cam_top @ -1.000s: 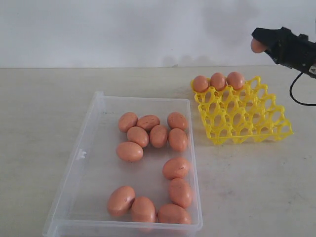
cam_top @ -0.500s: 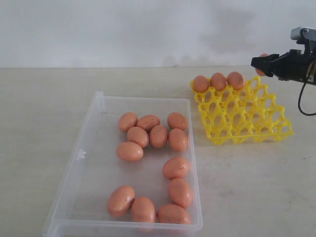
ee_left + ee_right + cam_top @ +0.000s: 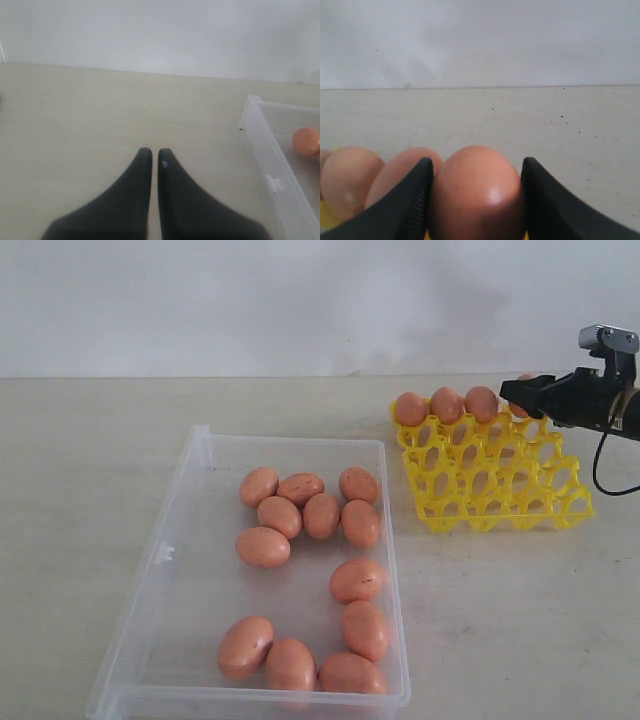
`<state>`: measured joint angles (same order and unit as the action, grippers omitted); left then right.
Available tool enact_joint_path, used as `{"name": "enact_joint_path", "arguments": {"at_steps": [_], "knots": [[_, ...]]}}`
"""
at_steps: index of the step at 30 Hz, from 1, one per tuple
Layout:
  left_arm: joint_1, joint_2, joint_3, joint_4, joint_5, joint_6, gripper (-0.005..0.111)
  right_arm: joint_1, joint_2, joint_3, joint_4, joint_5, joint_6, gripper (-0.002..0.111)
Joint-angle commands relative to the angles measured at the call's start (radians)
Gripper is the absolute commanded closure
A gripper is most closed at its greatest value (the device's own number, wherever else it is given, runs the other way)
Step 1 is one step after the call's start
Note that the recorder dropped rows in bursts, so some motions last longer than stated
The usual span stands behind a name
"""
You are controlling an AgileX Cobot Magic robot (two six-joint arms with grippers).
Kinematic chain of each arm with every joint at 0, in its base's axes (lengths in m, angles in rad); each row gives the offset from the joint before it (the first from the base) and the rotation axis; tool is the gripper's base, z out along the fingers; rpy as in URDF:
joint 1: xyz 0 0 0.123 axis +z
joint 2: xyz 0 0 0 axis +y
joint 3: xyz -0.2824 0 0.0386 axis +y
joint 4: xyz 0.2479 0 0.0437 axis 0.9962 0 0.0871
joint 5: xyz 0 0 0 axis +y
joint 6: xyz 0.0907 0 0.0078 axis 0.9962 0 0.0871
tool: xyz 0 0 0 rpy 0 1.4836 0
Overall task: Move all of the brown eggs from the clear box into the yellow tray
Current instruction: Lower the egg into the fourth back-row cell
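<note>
Several brown eggs (image 3: 300, 515) lie loose in the clear box (image 3: 190, 580) on the left. The yellow tray (image 3: 500, 490) stands to its right, with three eggs (image 3: 446, 403) in its back row. My right gripper (image 3: 522, 395) is at the right end of that row, level with those eggs. In the right wrist view it (image 3: 477, 160) is shut on a brown egg (image 3: 476, 192), right beside a seated egg (image 3: 400, 172). My left gripper (image 3: 151, 151) is shut and empty over bare table, beside the box wall (image 3: 260, 130); the exterior view does not show it.
A pale tabletop runs back to a white wall. A black cable (image 3: 600, 465) hangs from the right arm near the tray's right edge. One egg (image 3: 306, 141) in the box shows in the left wrist view.
My right gripper has come down and slightly left with its egg, from above and behind the tray to the right end of the back row. The eggs in the box have not moved.
</note>
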<state>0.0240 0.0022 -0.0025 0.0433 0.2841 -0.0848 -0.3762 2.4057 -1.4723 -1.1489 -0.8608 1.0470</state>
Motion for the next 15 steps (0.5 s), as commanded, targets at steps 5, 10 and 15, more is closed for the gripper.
{"name": "enact_joint_path", "arguments": {"at_steps": [5, 10, 15], "knots": [[0.003, -0.002, 0.003, -0.003, -0.007, 0.002, 0.103, -0.001, -0.001, -0.006, 0.004, 0.012, -0.012, 0.100], [0.003, -0.002, 0.003, -0.003, -0.007, 0.002, 0.103, -0.001, -0.001, -0.006, -0.028, 0.012, -0.012, 0.069], [0.003, -0.002, 0.003, -0.003, -0.007, 0.002, 0.103, -0.001, -0.001, -0.006, -0.030, 0.012, -0.012, 0.062]]}}
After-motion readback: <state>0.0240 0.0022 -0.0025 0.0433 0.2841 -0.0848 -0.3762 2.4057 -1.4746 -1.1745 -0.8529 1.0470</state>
